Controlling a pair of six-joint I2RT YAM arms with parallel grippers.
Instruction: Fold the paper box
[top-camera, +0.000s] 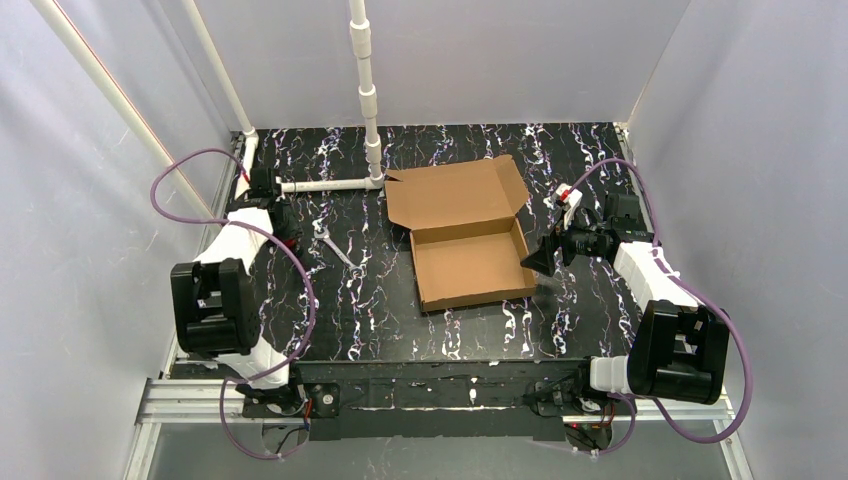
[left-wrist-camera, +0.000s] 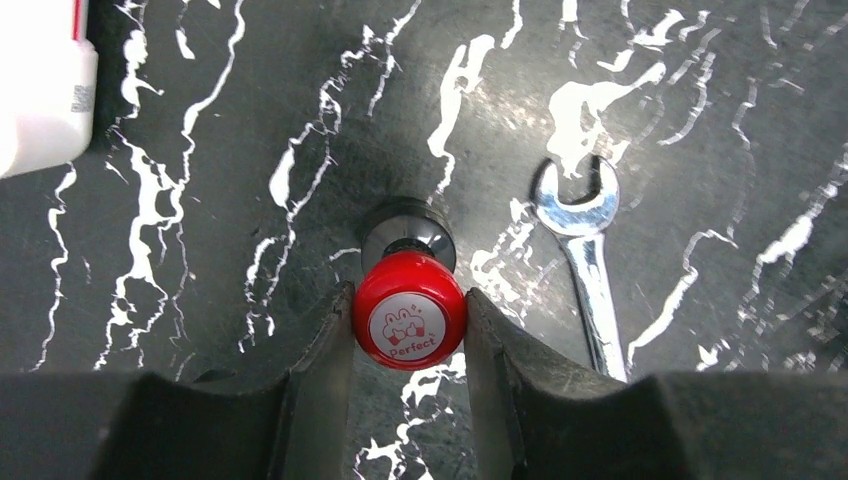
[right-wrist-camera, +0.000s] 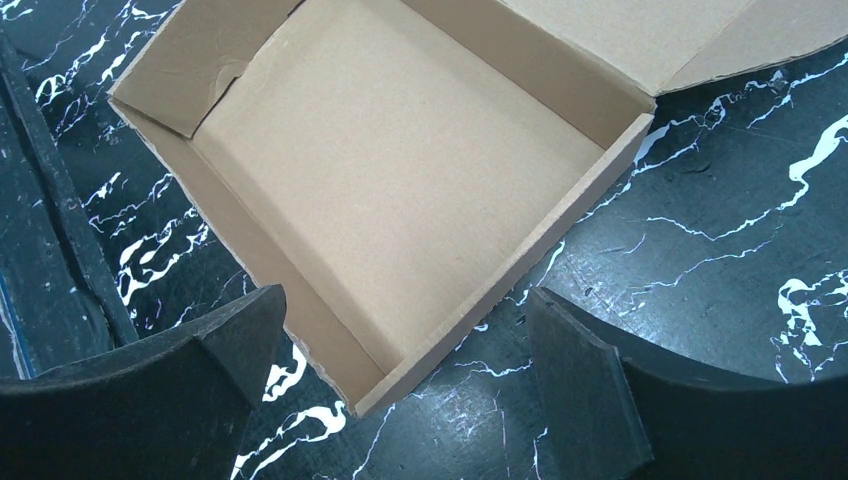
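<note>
Right hand (right-wrist-camera: 405, 305) first: its two dark fingers stand wide apart with nothing between them but air, hovering low over the worktop (right-wrist-camera: 700, 250). Just ahead of them sits the paper box (right-wrist-camera: 400, 180), and its near right corner pokes into the gap between the fingers without touching either one. From above, the tray lies just to this hand's left, its right wall facing the hand and its long axis running across the worktop from left to right. The lid (top-camera: 455, 195) is laid back flat on the far side, hinged along the tray's far wall. I judge that the fold must bring it towards me.

My left hand (left-wrist-camera: 410, 298) is well apart from the box at the left edge. It pinches a red-capped stamp (left-wrist-camera: 410, 320) from both sides, beside a wrench (left-wrist-camera: 585, 260). So the right arm is clearly the nearer one.
</note>
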